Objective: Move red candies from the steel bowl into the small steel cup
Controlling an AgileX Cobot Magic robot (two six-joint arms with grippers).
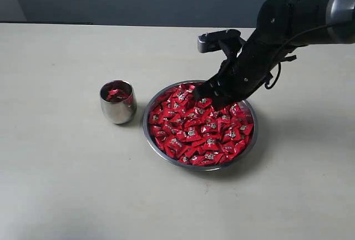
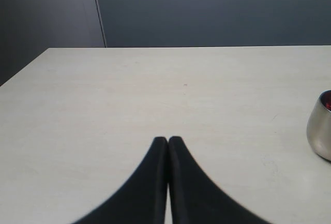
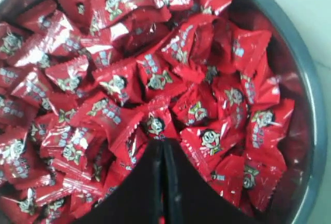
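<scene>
right gripper (image 3: 161,144) tips above heap, pressed together; pinch unclear
shiny red wrapped candies (image 1: 199,132) fill wide shallow steel bowl (image 3: 305,94); small rounded steel cup (image 1: 117,110) just beside, for short carries; left gripper (image 2: 168,141) closed, idle.

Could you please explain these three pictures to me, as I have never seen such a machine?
This is a robot with two arms, each ending in a gripper. One picture views the table from outside; the other two come from wrist cameras. On the table stand a steel bowl full of red candies and a small steel cup with red inside. The right gripper, shut, moves above the candies; whether it pinches one is unclear. The left gripper, shut, holds nothing.
</scene>
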